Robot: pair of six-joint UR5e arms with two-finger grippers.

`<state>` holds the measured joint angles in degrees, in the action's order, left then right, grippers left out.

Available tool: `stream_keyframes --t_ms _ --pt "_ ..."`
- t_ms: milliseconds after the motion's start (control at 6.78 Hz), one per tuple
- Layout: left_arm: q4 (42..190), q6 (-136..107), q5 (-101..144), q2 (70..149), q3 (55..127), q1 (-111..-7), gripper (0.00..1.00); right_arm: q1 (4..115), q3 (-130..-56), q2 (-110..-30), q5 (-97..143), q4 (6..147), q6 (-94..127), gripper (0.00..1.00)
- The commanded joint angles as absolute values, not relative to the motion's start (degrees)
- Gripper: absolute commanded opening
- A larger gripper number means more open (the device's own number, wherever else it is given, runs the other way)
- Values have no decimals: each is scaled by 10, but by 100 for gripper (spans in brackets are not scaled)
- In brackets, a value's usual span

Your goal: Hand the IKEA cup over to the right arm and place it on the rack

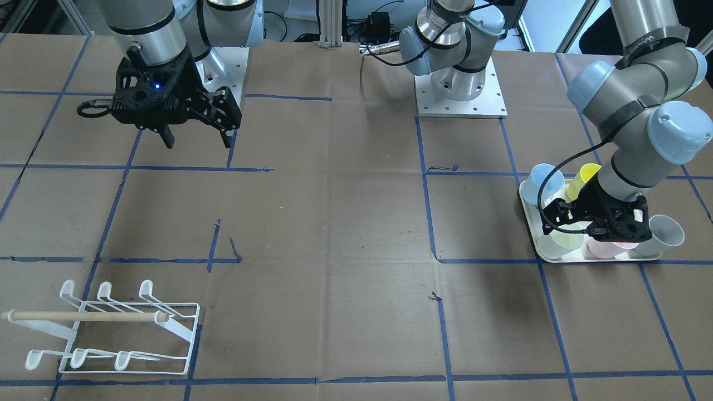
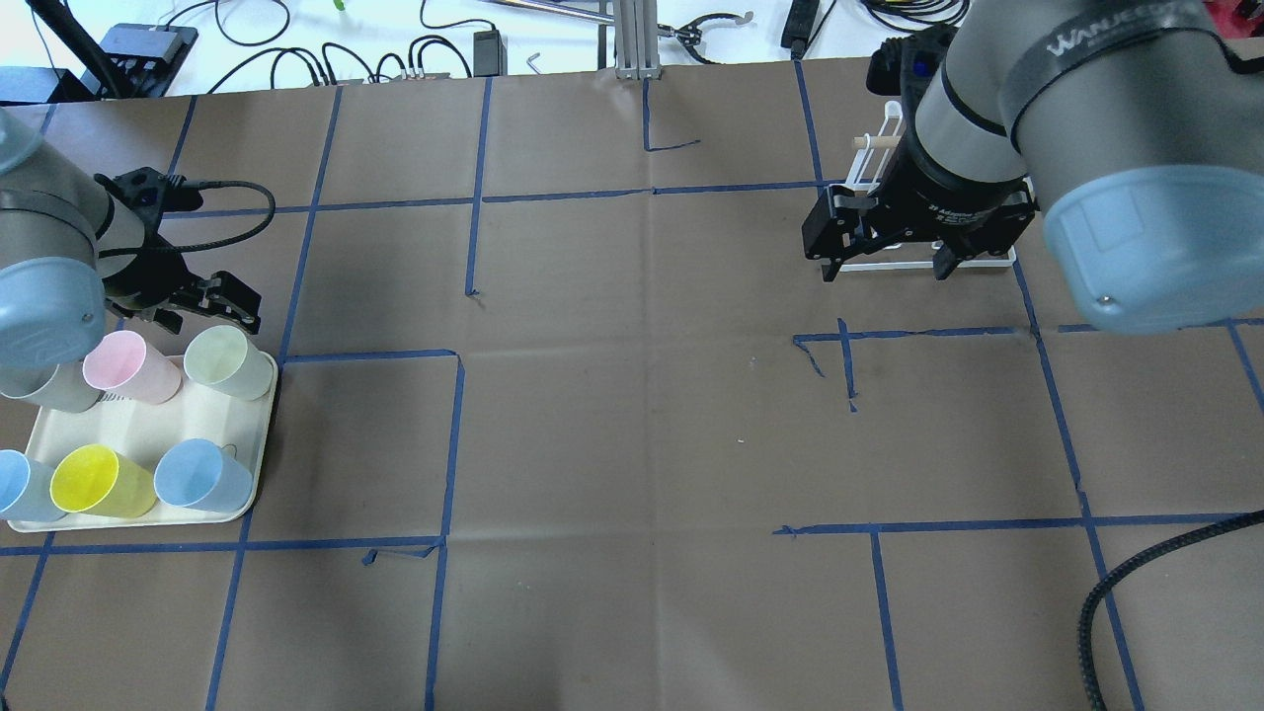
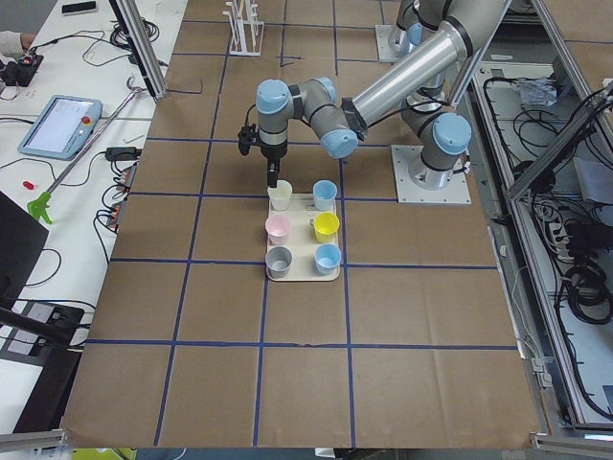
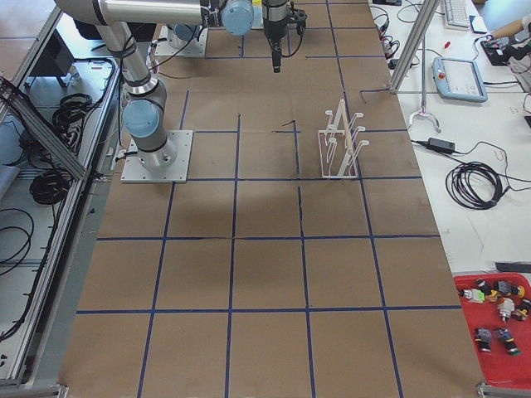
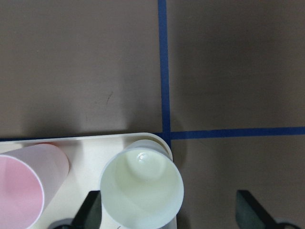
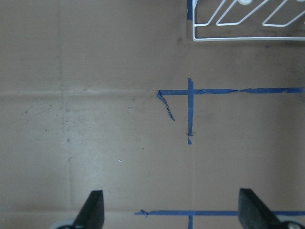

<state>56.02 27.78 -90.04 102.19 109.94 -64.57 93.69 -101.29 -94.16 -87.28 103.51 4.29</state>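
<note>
The task has barely begun, by my reading. The left gripper (image 2: 209,312) hangs with jaws spread wide above the pale green cup (image 5: 142,191), which stands ungripped beside a pink cup (image 5: 24,186) at a corner of the cream tray (image 2: 158,427) near the bench's left end. The right gripper (image 1: 197,140) hovers open and empty near the white wire rack (image 1: 83,316) at the bench's far right corner. Its prongs are bare, so the grasp, hand-over and placing all remain.

We hold our left end effector (image 5: 170,212) spread wide, pointing down; our right end effector (image 6: 171,210) hangs likewise, jaws apart.
</note>
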Motion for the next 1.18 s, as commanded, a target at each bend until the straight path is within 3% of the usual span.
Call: stream_keyframes --t_ms 0,443,590,738,1033 --pt "549 277 -902 1031 1127 -647 99 937 -1067 -946 -832 1153 42 100" --pt "546 280 -907 1035 1135 -645 99 937 -1096 -947 -765 1322 43 100" --pt "546 283 -906 1038 1135 -643 95 937 -1108 -947 -731 1377 46 100" --pt "546 286 -907 1043 1134 -642 81 938 -1134 -947 -703 1445 62 100" --pt "545 294 -907 1046 1129 -641 23 938 -1200 -940 -612 1621 162 100"
